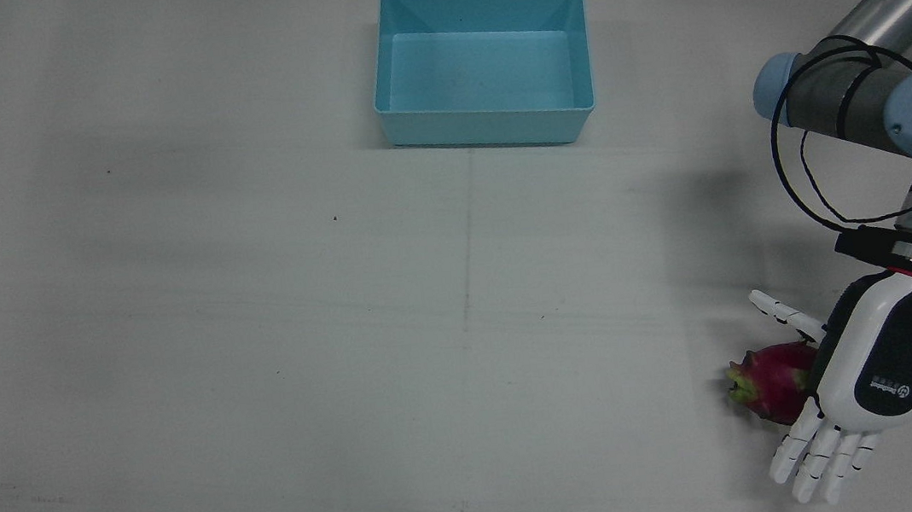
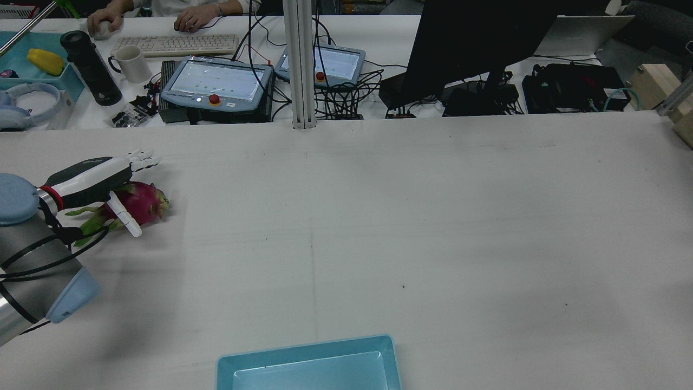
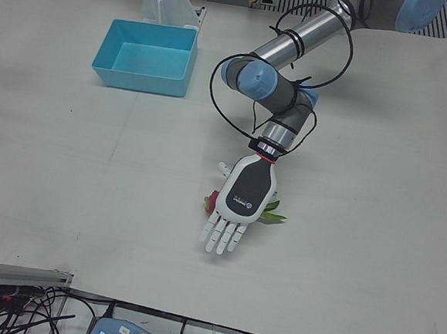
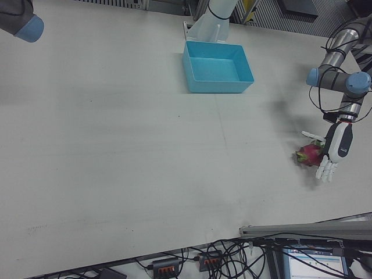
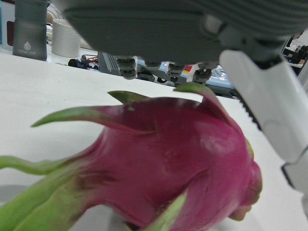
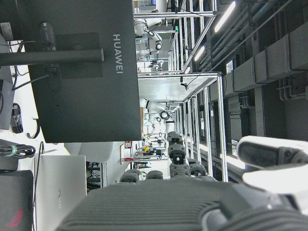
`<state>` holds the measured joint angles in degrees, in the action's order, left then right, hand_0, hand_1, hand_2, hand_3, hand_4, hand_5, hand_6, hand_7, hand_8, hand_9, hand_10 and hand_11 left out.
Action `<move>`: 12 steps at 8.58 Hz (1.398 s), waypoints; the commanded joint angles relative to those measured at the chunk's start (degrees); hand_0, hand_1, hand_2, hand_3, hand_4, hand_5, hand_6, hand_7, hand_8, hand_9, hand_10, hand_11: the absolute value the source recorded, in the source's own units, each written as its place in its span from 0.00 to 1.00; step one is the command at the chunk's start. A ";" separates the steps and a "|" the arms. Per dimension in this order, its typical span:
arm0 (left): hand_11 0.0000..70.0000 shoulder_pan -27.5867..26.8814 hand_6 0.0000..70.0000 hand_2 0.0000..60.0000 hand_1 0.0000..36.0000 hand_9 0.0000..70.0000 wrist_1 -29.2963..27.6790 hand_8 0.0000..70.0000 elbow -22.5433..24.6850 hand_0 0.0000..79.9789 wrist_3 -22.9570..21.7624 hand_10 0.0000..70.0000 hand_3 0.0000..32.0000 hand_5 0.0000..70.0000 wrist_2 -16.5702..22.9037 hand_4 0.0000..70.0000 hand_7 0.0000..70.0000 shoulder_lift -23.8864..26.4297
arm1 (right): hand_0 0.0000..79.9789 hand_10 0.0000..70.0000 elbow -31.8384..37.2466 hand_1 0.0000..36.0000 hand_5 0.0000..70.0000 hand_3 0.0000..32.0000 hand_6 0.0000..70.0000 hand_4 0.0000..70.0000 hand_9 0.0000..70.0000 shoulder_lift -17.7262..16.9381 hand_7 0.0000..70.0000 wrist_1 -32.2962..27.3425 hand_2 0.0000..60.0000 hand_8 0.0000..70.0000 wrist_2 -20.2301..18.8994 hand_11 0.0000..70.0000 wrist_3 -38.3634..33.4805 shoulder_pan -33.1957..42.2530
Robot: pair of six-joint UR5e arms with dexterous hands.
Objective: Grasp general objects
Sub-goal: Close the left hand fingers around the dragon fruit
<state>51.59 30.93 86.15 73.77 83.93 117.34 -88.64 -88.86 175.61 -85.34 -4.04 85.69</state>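
A pink dragon fruit (image 1: pixel 771 381) with green scales lies on the white table near the left arm's side. It also shows in the rear view (image 2: pixel 142 202), the left-front view (image 3: pixel 211 202), the right-front view (image 4: pixel 308 154) and fills the left hand view (image 5: pixel 159 168). My left hand (image 1: pixel 864 373) is down at the table right by it, tilted, fingers (image 1: pixel 822 455) straight and spread, thumb (image 1: pixel 784 311) out to the side; it holds nothing. It also shows in the rear view (image 2: pixel 92 179), the left-front view (image 3: pixel 240 203) and the right-front view (image 4: pixel 336 148). My right hand shows only in its own view (image 6: pixel 178 192), raised and facing the room.
An empty light-blue bin (image 1: pixel 481 64) stands at the robot's edge of the table, in the middle; it also shows in the rear view (image 2: pixel 308 363). The right arm's elbow (image 4: pixel 20 20) is at the right-front view's top left corner. Monitors, pendants and cables sit beyond the far edge.
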 commanded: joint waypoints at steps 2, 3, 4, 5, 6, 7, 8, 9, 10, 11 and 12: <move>0.13 0.35 0.00 0.08 0.69 0.00 0.18 0.00 -1.33 0.75 0.15 0.06 0.07 0.11 -0.17 0.00 0.08 -0.18 | 0.00 0.00 0.05 0.00 0.00 0.00 0.00 0.00 0.00 0.00 0.00 0.00 0.00 0.00 0.00 0.00 0.00 0.00; 0.15 0.18 0.00 0.10 0.72 0.00 0.10 0.00 -1.51 0.75 0.24 0.07 0.12 0.14 -0.08 0.00 0.09 -0.18 | 0.00 0.00 -0.04 0.00 0.00 0.00 0.00 0.00 0.00 0.00 0.00 0.00 0.00 0.00 0.00 0.00 0.00 0.09; 0.16 0.00 0.00 0.10 0.73 0.00 0.10 0.00 -1.68 0.76 0.24 0.08 0.19 0.15 -0.17 0.00 0.11 -0.09 | 0.00 0.00 -0.04 0.00 0.00 0.00 0.00 0.00 0.00 0.00 0.00 0.00 0.00 0.00 0.00 0.00 0.00 0.00; 0.17 0.00 0.00 0.10 0.73 0.00 0.10 0.00 -1.95 0.76 0.24 0.09 0.20 0.17 -0.08 0.00 0.11 -0.09 | 0.00 0.00 0.05 0.00 0.00 0.00 0.00 0.00 0.00 0.00 0.00 0.00 0.00 0.00 0.00 0.00 0.00 0.00; 0.17 -0.09 0.00 0.11 0.72 0.00 -0.08 0.00 -2.47 0.76 0.24 0.08 0.16 0.19 -0.17 0.00 0.12 0.00 | 0.00 0.00 -0.04 0.00 0.00 0.00 0.00 0.00 0.00 0.00 0.00 0.00 0.00 0.00 0.00 0.00 0.00 0.00; 0.17 -0.09 0.01 0.13 0.73 0.01 -0.43 0.00 -3.08 0.76 0.24 0.08 0.11 0.24 -0.43 0.00 0.13 0.08 | 0.00 0.00 -0.04 0.00 0.00 0.00 0.00 0.00 0.00 0.00 0.00 0.00 0.00 0.00 0.00 0.00 0.00 0.00; 0.17 -0.18 0.02 0.18 0.75 0.01 -0.43 0.00 -3.09 0.76 0.24 0.09 0.02 0.35 -0.52 0.00 0.14 0.08 | 0.00 0.00 -0.04 0.00 0.00 0.00 0.00 0.00 0.00 0.00 0.00 0.00 0.00 0.00 0.00 0.00 0.00 0.00; 0.21 -0.18 0.04 0.25 0.80 0.01 -0.34 0.00 -3.09 0.78 0.24 0.11 0.00 0.51 -0.52 0.01 0.17 0.17 | 0.00 0.00 -0.04 0.00 0.00 0.00 0.00 0.00 0.00 0.00 0.00 0.00 0.00 0.00 0.00 0.00 0.00 0.00; 0.27 -0.18 0.07 0.23 0.78 0.02 -0.34 0.00 -3.09 0.78 0.24 0.16 0.00 0.63 -0.52 0.02 0.21 0.17 | 0.00 0.00 -0.04 0.00 0.00 0.00 0.00 0.00 0.00 0.00 0.00 0.00 0.00 0.00 0.00 0.00 0.00 0.00; 0.34 -0.18 0.14 0.23 0.74 0.03 -0.25 0.02 -3.09 0.77 0.24 0.20 0.00 0.81 -0.52 0.04 0.26 0.26 | 0.00 0.00 0.05 0.00 0.00 0.00 0.00 0.00 0.00 0.00 0.00 0.00 0.00 0.00 0.00 0.00 0.00 0.00; 0.48 -0.26 0.24 0.25 0.72 0.13 -0.17 0.11 -3.18 0.77 0.41 0.30 0.00 0.94 -0.52 0.09 0.31 0.70 | 0.00 0.00 -0.04 0.00 0.00 0.00 0.00 0.00 0.00 0.00 0.00 0.00 0.00 0.00 0.00 0.00 0.00 0.00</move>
<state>51.42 30.61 83.09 74.01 83.42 117.53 -88.66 -88.86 175.61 -85.34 -4.04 85.70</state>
